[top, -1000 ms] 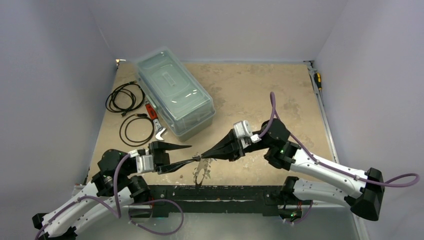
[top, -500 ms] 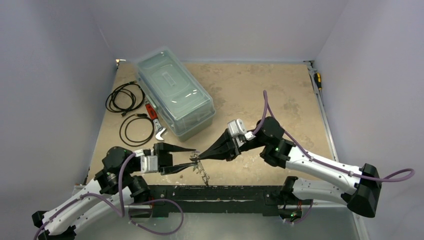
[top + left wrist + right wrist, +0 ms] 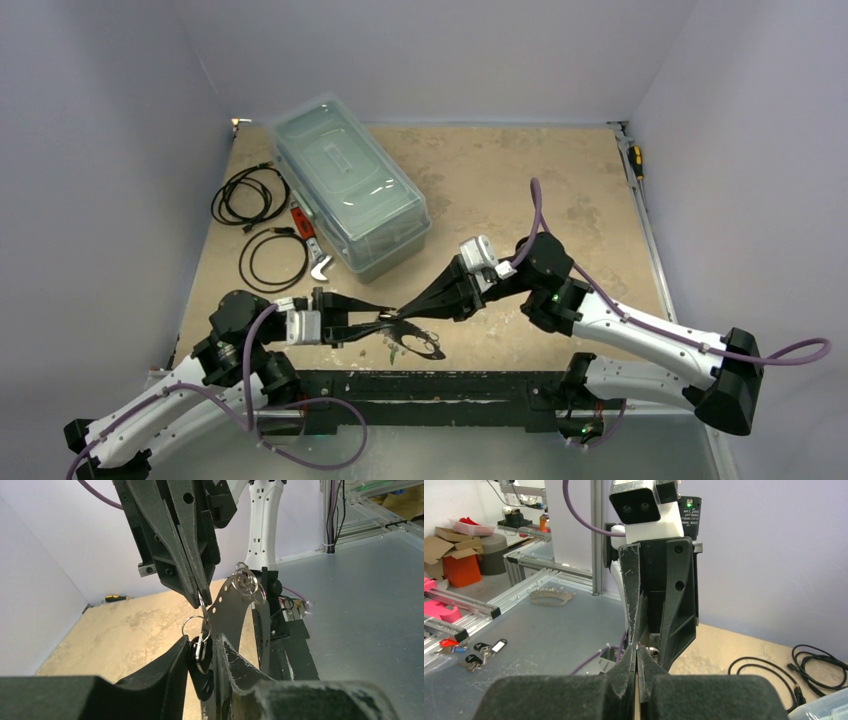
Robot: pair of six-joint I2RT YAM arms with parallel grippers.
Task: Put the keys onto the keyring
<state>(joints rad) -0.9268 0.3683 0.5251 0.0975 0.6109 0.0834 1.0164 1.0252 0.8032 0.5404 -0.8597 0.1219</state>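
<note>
reaching inward from both sides, the two arms meet low over the near edge of the bench (image 3: 500, 180), tips almost touching. we judge the threading midway. the keyring (image 3: 227, 611) hangs between them, clear of the bench. our left fingers (image 3: 172, 667) pinch the dark ring plate. our right fingers (image 3: 187, 560) press together on the thin metal link (image 3: 203, 614) above it. we cannot tell if it is hooked on.

The tan worktop (image 3: 500, 170) carries a clear lidded box (image 3: 350, 185), coiled black cables (image 3: 284, 196) and a red-handled tool (image 3: 300, 218) near its left edge.
</note>
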